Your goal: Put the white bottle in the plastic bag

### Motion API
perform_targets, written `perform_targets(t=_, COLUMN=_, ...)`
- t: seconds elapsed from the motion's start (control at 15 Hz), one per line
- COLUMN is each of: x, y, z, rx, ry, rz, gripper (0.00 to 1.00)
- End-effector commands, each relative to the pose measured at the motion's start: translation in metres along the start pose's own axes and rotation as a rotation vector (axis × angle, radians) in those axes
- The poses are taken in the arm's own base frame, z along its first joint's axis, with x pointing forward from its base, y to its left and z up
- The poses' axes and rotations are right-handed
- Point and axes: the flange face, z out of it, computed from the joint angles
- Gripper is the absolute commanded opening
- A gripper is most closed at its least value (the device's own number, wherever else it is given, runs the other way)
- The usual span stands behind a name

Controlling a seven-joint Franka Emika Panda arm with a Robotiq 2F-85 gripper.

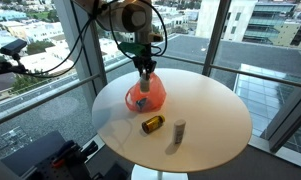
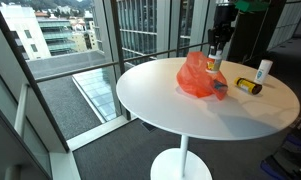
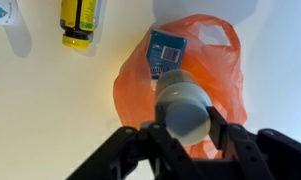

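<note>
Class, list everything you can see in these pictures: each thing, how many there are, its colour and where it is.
Round table: one, white, beside the windows.
Crinkled thin plastic bag: one, translucent orange-red, on the table under the tool.
Flat rectangular item: one, blue, at the bag's opening.
Small bottle with pale cap: one, whitish-grey, gripped above the bag.
Bottle with yellow cap: one, amber-yellow, lying on the table near the bag.
Slim cylinder: one, pale grey, upright beside the amber bottle.
Robot arm: one, pale with black cables, over the table.
Tool: one, black, shut on the whitish-grey bottle.
</note>
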Motion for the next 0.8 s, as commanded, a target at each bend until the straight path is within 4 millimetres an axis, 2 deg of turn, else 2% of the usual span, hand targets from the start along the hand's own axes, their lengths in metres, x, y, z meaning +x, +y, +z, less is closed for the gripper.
perform_targets(t=0.0, x=0.016, y=-0.018, z=0.013, rx=-0.020, ry=-0.023, rz=-0.022, gripper=0.19)
perform_targets(t=0.47, x=0.031, y=-0.052, z=0.054, rx=-0.029, ry=-0.064, rz=-0.072, gripper=0.19)
perform_targets(t=0.73, x=0.033, y=-0.055, z=0.068, rx=-0.045, ry=-0.071, rz=-0.088, gripper=0.19)
